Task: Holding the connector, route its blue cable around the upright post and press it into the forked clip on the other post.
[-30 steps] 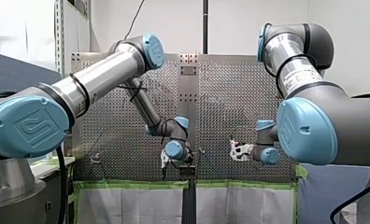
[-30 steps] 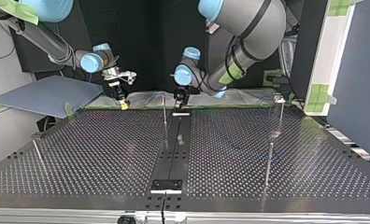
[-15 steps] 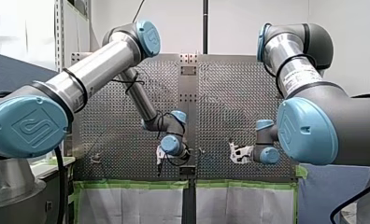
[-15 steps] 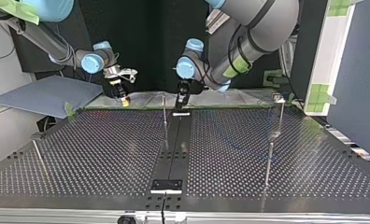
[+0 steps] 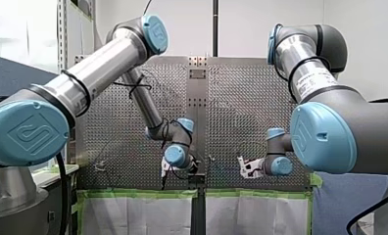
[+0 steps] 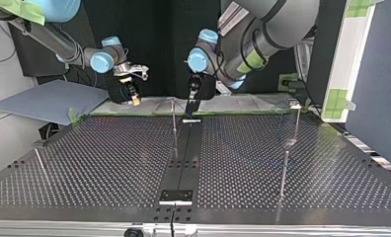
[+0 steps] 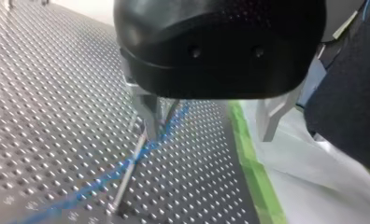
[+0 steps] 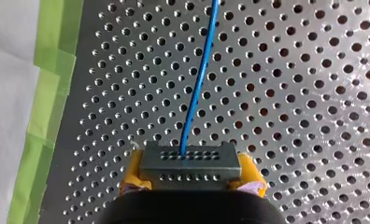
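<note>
In the right wrist view my right gripper (image 8: 192, 176), with yellow pads (image 8: 132, 173), is shut on a grey connector (image 8: 190, 161). Its blue cable (image 8: 199, 79) runs away from it over the perforated table. In the top view that gripper (image 6: 133, 97) hangs above the table's far edge. My left gripper (image 7: 209, 135) is open, its metal fingers (image 7: 148, 112) empty. A thin upright post (image 7: 127, 175) stands just under one finger, with the blue cable (image 7: 99, 182) passing beside it. In the top view my left gripper (image 6: 191, 101) hovers beside that post (image 6: 174, 118). A post with a clip (image 6: 295, 111) stands at that view's right.
Green tape (image 7: 251, 163) and white sheeting mark the table's edge near both grippers. A black strip (image 6: 183, 158) runs down the table's middle. Two more thin posts (image 6: 284, 173) (image 6: 40, 163) stand nearer the top view's camera. A grey board (image 6: 50, 101) lies beyond the table, at the top view's left.
My left arm has lifted and drawn its gripper towards the front view's left, away from the centre strip. My right gripper, still holding the connector, has shifted slightly towards the middle.
</note>
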Controlling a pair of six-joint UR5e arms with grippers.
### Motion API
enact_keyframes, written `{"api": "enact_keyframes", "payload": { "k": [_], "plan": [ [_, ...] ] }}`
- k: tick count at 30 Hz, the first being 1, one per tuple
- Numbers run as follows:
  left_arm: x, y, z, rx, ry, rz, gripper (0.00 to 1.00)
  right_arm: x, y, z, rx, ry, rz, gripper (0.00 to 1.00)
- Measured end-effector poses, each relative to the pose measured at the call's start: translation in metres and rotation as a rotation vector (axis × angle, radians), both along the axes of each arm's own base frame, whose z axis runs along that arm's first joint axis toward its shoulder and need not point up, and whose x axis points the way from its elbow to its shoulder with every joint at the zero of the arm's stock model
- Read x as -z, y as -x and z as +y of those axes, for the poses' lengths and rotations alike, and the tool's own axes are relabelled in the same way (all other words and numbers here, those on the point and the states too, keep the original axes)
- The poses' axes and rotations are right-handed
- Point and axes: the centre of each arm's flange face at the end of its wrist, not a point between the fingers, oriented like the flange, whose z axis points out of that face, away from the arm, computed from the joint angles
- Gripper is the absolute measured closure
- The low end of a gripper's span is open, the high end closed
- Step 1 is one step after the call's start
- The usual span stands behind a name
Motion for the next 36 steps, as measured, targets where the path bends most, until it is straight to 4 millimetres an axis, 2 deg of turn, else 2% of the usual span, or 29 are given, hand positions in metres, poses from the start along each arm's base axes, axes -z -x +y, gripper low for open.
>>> {"api": "enact_keyframes", "payload": {
  "k": [5, 16, 28, 36],
  "plan": [
    [-0.011, 0.012, 0.005, -0.002, 0.0, -0.004, 0.0, 0.001, -0.004, 0.005, -0.019, -0.002, 0.02, 1.0],
    [-0.013, 0.022, 0.004, 0.005, -0.007, 0.003, 0.0, 0.005, -0.018, 0.022, -0.083, -0.01, 0.082, 1.0],
    [-0.013, 0.033, -0.006, 0.02, -0.012, -0.001, 0.0, 0.01, -0.015, 0.035, -0.108, -0.01, 0.093, 1.0],
    [-0.019, 0.034, -0.024, 0.082, 0.013, -0.042, 0.0, 0.009, -0.015, 0.032, -0.093, -0.011, 0.055, 1.0]
  ]
}}
